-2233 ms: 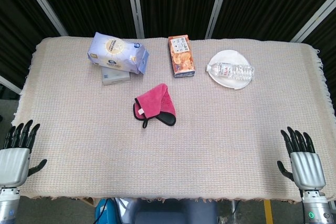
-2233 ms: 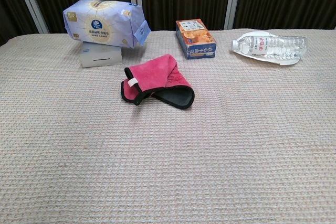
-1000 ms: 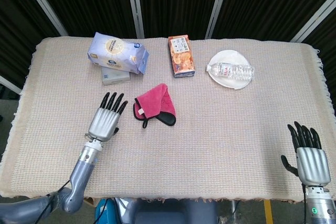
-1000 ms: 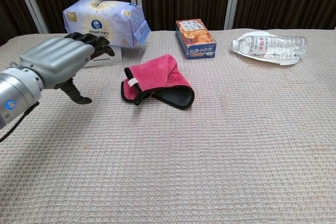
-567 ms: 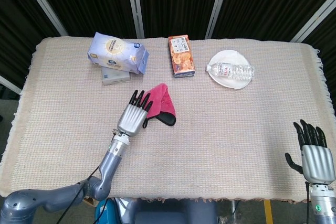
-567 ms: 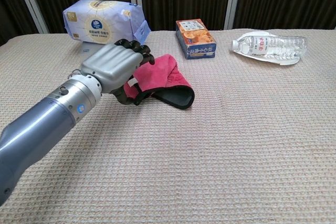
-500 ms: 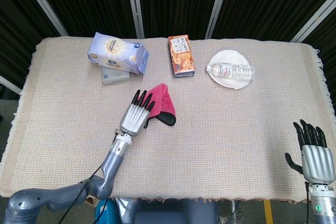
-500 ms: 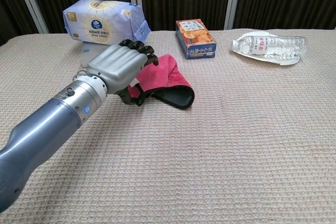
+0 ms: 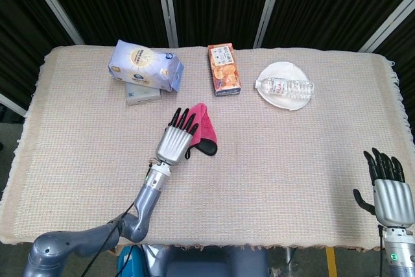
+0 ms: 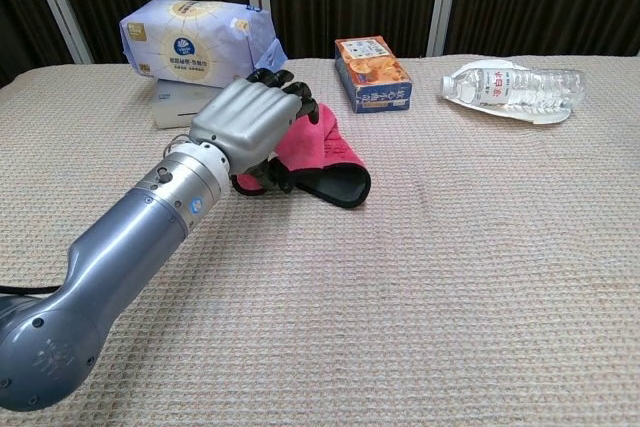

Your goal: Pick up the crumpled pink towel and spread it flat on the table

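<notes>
The crumpled pink towel (image 9: 207,128) with a black edge lies near the middle of the table; in the chest view the towel (image 10: 325,143) is bunched, with a black-rimmed fold in front. My left hand (image 9: 176,139) is stretched over the towel's left part and hides it, fingers extended and slightly spread. In the chest view the left hand (image 10: 249,125) arches over the cloth, its thumb low beside the black edge; I see no fold gripped. My right hand (image 9: 388,189) stays at the table's near right corner, fingers apart, holding nothing.
A blue tissue pack (image 9: 144,66) rests on a white box (image 9: 142,97) at the back left. An orange snack box (image 9: 224,69) lies behind the towel. A water bottle (image 9: 285,86) lies on a white plate (image 9: 277,68) at the back right.
My left arm has swung from the near left edge inward and forward until the hand covers the towel's left side. The towel has not moved. The right hand has hardly shifted.
</notes>
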`<action>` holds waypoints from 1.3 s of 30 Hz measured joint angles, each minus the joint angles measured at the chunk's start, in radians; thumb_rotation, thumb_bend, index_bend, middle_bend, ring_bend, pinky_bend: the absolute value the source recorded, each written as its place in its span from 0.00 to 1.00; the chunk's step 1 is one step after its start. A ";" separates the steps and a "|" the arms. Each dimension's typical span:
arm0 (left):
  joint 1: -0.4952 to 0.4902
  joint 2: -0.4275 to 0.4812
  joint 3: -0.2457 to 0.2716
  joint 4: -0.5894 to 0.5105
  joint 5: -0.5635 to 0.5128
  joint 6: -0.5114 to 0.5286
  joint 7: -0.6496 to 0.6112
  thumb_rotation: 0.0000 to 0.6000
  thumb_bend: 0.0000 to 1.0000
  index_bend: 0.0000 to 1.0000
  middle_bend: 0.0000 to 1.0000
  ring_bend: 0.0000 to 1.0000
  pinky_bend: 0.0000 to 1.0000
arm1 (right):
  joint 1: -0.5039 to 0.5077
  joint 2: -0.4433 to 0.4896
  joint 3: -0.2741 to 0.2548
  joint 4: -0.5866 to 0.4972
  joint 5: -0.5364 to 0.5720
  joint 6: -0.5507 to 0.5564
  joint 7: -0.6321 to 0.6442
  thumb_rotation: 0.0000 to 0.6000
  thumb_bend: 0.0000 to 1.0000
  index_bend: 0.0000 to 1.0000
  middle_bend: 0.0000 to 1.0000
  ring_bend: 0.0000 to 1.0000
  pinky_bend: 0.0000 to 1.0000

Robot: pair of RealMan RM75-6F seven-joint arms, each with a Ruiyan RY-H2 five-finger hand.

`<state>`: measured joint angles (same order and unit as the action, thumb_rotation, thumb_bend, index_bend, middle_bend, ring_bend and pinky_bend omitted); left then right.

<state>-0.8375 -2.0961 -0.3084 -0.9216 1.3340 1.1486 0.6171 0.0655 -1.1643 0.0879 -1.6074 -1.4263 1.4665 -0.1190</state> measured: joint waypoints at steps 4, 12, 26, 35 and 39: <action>-0.003 0.008 0.003 0.006 0.014 0.018 -0.035 1.00 0.34 0.28 0.13 0.00 0.02 | 0.001 -0.003 -0.002 0.000 -0.001 0.000 -0.008 1.00 0.31 0.00 0.00 0.00 0.00; -0.012 0.021 0.019 0.006 0.032 0.026 -0.077 1.00 0.38 0.44 0.18 0.00 0.02 | 0.002 -0.008 -0.006 -0.003 -0.005 -0.002 -0.017 1.00 0.31 0.00 0.00 0.00 0.00; -0.009 0.019 0.045 0.002 0.036 0.029 -0.083 1.00 0.46 0.53 0.24 0.00 0.02 | 0.003 -0.007 -0.007 -0.003 -0.003 -0.006 -0.017 1.00 0.31 0.00 0.00 0.00 0.00; -0.001 0.045 0.051 -0.025 0.037 0.034 -0.086 1.00 0.50 0.56 0.24 0.00 0.02 | 0.005 -0.010 -0.012 -0.003 -0.004 -0.012 -0.025 1.00 0.31 0.00 0.00 0.00 0.00; 0.000 0.062 0.049 -0.052 0.036 0.037 -0.080 1.00 0.50 0.57 0.24 0.00 0.02 | 0.005 -0.010 -0.012 -0.004 -0.005 -0.012 -0.027 1.00 0.31 0.00 0.00 0.00 0.00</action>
<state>-0.8374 -2.0346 -0.2591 -0.9732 1.3704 1.1852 0.5372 0.0707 -1.1748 0.0754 -1.6115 -1.4317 1.4549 -0.1464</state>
